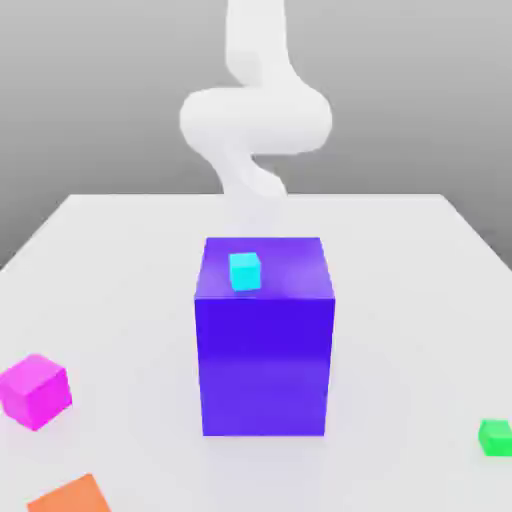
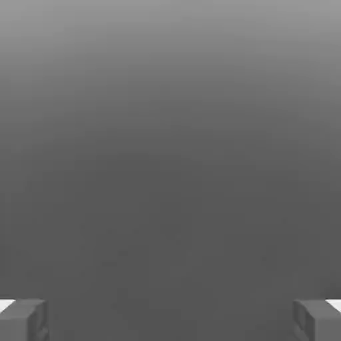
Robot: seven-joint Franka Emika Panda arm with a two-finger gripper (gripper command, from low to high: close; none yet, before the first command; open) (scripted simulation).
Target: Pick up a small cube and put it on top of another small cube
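Note:
The small cube is plain bright magenta and lies on the white table near the front, at the exterior view's left. A tiny cyan cube sits on top of the big blue-violet block in the middle of the table. A tiny green cube lies at the front on the exterior view's right. My white arm rises behind the big block, which hides its lower end. In the hand view my gripper is open, its grey fingers far apart with nothing between them, facing plain grey.
An orange block pokes in at the front edge, at the exterior view's left, close to the magenta cube. The white table reaches back to a straight far edge behind the big block.

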